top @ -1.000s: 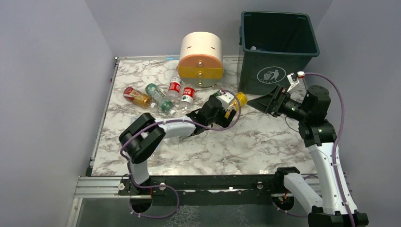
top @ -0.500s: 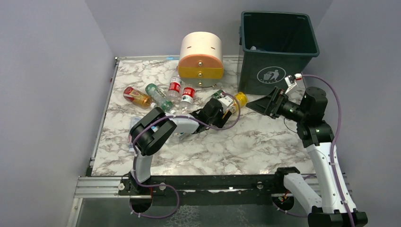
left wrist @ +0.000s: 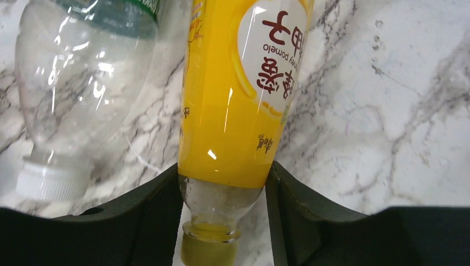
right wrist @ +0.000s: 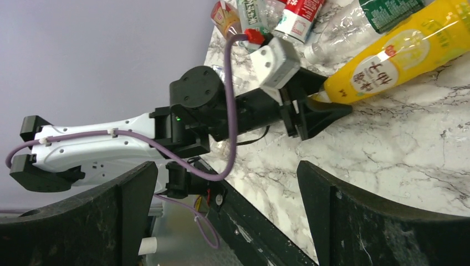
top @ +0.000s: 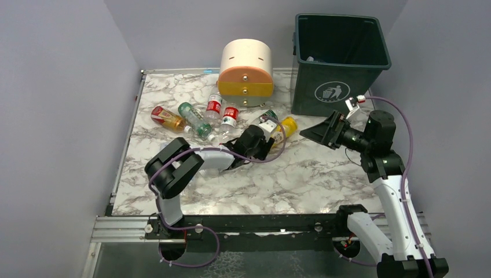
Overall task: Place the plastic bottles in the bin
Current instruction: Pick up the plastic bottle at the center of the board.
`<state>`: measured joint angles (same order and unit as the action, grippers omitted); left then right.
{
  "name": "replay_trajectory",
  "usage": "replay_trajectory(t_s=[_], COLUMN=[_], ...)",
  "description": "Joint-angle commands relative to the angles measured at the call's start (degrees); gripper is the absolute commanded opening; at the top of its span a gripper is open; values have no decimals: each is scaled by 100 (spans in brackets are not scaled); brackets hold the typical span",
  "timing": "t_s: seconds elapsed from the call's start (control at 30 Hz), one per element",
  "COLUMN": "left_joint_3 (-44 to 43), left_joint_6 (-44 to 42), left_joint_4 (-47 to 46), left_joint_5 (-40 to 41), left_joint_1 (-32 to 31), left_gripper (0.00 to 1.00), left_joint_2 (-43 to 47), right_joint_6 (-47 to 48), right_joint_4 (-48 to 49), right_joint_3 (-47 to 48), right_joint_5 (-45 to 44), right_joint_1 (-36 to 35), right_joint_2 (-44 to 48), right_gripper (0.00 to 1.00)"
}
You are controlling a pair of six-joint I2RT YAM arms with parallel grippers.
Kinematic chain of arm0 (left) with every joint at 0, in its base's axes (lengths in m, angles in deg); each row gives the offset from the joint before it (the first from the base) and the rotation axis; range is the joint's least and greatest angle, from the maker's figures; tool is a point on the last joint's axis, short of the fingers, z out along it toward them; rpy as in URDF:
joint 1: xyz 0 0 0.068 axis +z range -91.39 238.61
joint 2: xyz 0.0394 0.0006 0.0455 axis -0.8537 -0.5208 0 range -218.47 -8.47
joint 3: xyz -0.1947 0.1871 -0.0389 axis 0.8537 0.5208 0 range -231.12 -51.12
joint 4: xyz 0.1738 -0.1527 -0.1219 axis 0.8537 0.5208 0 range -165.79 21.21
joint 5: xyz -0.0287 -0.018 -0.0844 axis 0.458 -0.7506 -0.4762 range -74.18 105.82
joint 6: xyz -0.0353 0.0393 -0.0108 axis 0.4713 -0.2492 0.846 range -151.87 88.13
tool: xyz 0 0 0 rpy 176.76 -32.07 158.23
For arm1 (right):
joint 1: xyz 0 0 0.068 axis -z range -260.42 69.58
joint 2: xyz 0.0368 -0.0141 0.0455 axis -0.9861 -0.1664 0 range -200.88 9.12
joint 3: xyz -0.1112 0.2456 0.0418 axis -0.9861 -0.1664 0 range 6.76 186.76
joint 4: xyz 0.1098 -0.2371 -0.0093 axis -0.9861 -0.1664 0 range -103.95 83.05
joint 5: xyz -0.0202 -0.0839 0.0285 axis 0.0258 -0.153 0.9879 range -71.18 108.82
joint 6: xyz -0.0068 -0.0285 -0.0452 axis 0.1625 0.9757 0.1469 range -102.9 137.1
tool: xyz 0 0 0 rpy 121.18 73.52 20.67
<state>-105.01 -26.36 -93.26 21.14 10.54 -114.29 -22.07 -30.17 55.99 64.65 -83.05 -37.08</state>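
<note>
1. We show the left arm (top: 211,156) and the right arm (top: 394,202): white link shells between black joint housings.
2. A purple cable (right wrist: 228,94) runs along each arm, fastened by white ties.
3. The left end effector (left wrist: 224,216) and the right end effector (right wrist: 227,216) are black, with broad wedge-shaped fingers (right wrist: 124,216).
4. We note a white wrist block (right wrist: 275,62) with a red plug, and a green light (right wrist: 177,118) on a joint.

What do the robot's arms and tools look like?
The left arm and right arm have white shells and black joints. A purple cable runs along each. The left tool and right tool have broad black fingers, with a white box and red plug behind each.
</note>
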Motion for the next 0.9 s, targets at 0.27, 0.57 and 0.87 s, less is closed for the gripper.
replay_trajectory(t_s=[0.27, 0.57, 0.87], left_joint_3=[1326, 1821, 2153], left_joint_6=[1057, 1514, 1811], left_joint_4=[438, 977, 1457], left_joint_5=[-158, -83, -6], left_joint_1=[-352, -754, -996], left_gripper=[50, 50, 50], left_joint_2=[2664, 4017, 4867], right_joint_6=[-48, -104, -366], right_joint_4=[105, 77, 690], right_joint_3=[-152, -253, -550], right_joint_5=[28, 19, 239], right_joint_1=[-27, -26, -27], right_joint_2=[321, 336, 153], right_gripper=[100, 100, 100])
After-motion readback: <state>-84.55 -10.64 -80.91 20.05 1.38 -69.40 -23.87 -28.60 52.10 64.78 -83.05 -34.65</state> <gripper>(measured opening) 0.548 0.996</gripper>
